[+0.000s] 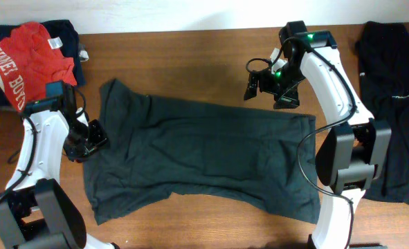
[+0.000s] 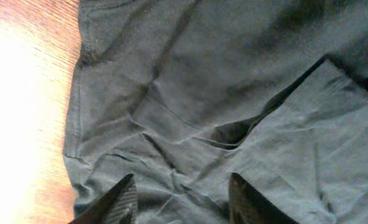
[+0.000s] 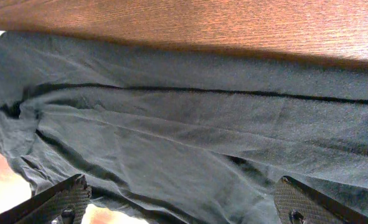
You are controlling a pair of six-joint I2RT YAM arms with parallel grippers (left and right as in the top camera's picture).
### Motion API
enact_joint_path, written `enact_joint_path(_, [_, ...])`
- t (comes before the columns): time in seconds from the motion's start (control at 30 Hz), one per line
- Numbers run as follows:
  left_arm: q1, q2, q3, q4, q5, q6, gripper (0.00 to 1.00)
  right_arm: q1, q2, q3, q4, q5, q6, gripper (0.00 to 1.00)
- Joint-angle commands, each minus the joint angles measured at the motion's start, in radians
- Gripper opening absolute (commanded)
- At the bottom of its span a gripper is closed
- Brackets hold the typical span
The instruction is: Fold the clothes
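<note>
The dark grey-green T-shirt [image 1: 204, 155] lies spread across the middle of the table [image 1: 190, 48], with a red shirt [image 1: 24, 59] at the upper left. The left gripper [image 1: 93, 138] stands at the T-shirt's left edge with its jaws parted. The right gripper [image 1: 270, 93] hangs spread wide above the T-shirt's upper right edge.

The T-shirt [image 1: 204, 155] is dark grey-green, the table [image 1: 190, 48] brown wood-grain, the red shirt [image 1: 28, 59] white-lettered, another garment [image 1: 398, 104] black.
</note>
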Motion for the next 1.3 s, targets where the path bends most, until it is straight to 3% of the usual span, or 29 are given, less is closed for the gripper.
enact_joint_path(0.0, [0.003,-0.024,0.001,-0.007,-0.007,-0.004,0.55,0.006,-0.008,-0.003,0.000,0.002,-0.002,0.99])
enact_joint_path(0.2, [0.000,-0.024,0.001,0.050,0.069,0.003,0.54,0.006,-0.008,-0.003,0.001,-0.009,-0.001,0.99])
enact_joint_path(0.33, [-0.063,-0.024,0.000,0.140,0.164,0.142,0.53,0.006,-0.008,-0.003,0.001,-0.010,-0.001,0.99])
enact_joint_path(0.4, [-0.127,-0.023,0.000,0.200,0.158,0.203,0.55,0.006,-0.008,-0.003,0.002,-0.010,-0.001,0.99])
enact_joint_path(0.6, [-0.227,0.026,-0.001,0.288,0.100,0.202,0.56,0.006,-0.008,-0.003,0.001,-0.010,-0.002,0.99])
enact_joint_path(0.93, [-0.227,0.169,-0.001,0.317,0.036,0.266,0.55,0.006,-0.008,-0.003,0.000,-0.009,-0.002,0.99])
enact_joint_path(1.0, [-0.228,0.175,-0.001,0.314,0.057,0.265,0.51,0.006,-0.008,-0.003,0.000,-0.009,-0.002,0.99])
enact_joint_path(1.27, [-0.228,0.177,-0.002,0.318,0.060,0.265,0.50,0.006,-0.008,-0.003,0.000,-0.009,-0.002,0.99])
